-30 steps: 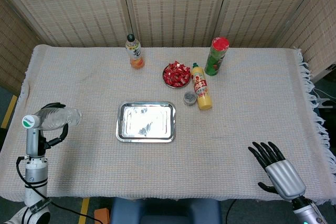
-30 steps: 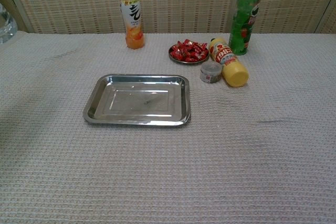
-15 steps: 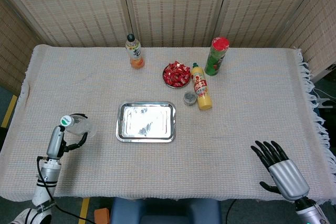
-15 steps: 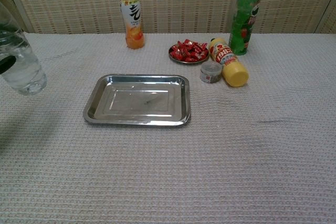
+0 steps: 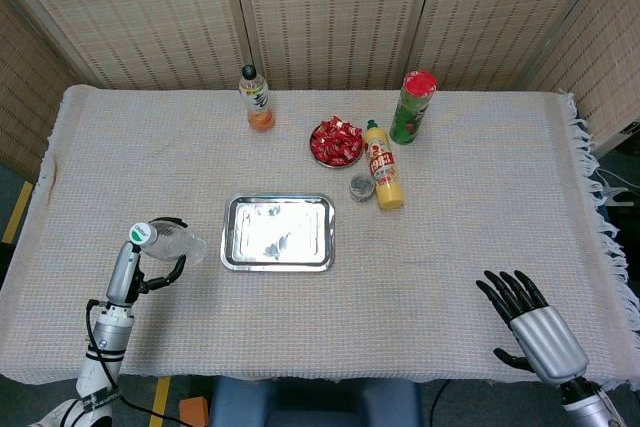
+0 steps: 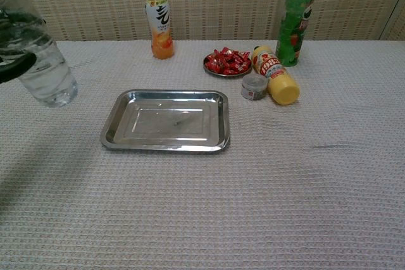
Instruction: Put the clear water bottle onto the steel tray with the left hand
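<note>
Head view: left hand (image 5: pixel 158 259) has its fingers wrapped round the clear water bottle (image 5: pixel 168 241), green-white cap toward the camera, bottle tilted and held above the cloth just left of the steel tray (image 5: pixel 278 232), not over it. Chest view confirms: bottle base (image 6: pixel 49 77) hangs clear of the tablecloth (image 6: pixel 253 194), left of the tray's rim (image 6: pixel 164 146), with a dark finger (image 6: pixel 14 67) across its body; the rest of that hand is cut off by the frame edge, so I can't tell exact grip detail. Tray sits flat, nothing on it. Right hand (image 5: pixel 528 322) is at the near right table edge, fingers spread and straight, holding nothing. Back of table: orange juice bottle (image 5: pixel 257 99) upright, green chip can (image 5: pixel 412 107) upright, dish of red candies (image 5: pixel 336 142) between them, yellow squeeze bottle (image 5: pixel 382 165) lying on its side beside the dish, small grey tin (image 5: pixel 361 187) touching or nearly touching the yellow bottle.
</note>
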